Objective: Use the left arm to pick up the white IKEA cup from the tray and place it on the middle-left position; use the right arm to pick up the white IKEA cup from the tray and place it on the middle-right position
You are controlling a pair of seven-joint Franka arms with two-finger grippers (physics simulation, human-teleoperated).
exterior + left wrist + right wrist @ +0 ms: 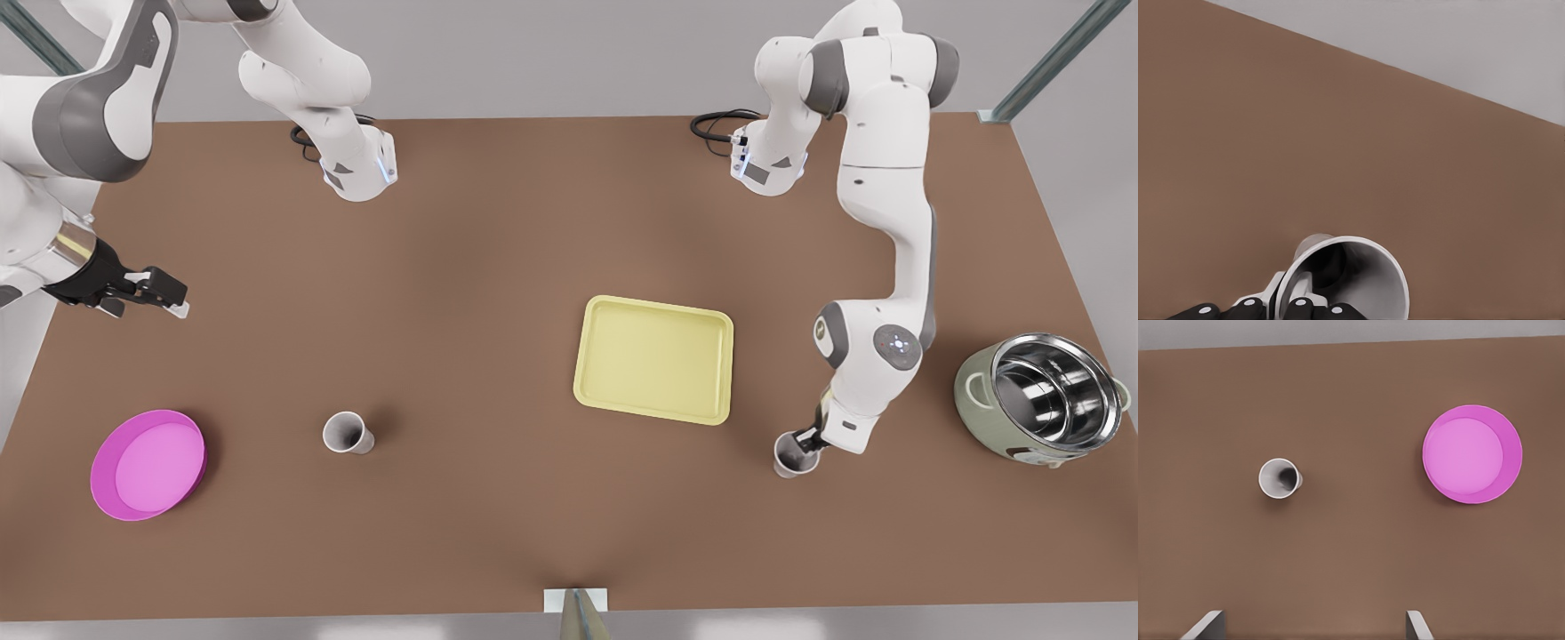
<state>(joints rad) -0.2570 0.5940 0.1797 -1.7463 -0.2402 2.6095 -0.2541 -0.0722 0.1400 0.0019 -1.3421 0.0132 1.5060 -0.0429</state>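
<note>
Nearest the table's [551, 533] front edge, the left gripper [805, 442] is down at a cup [791, 458], which stands on the bare top at the front view's right, off the tray [655, 359]. In the left wrist view one finger [1313, 301] sits inside the rim and one outside, seemingly clamped on the wall. The other cup [347, 433] stands upright at the front view's left, free, near a pink plate [147, 464]. Behind lies the tray, a steel pot [1045, 400] well beside it. Farther back, the right gripper [164, 293] hangs above the table, fingers spread, grasping nothing.
</note>
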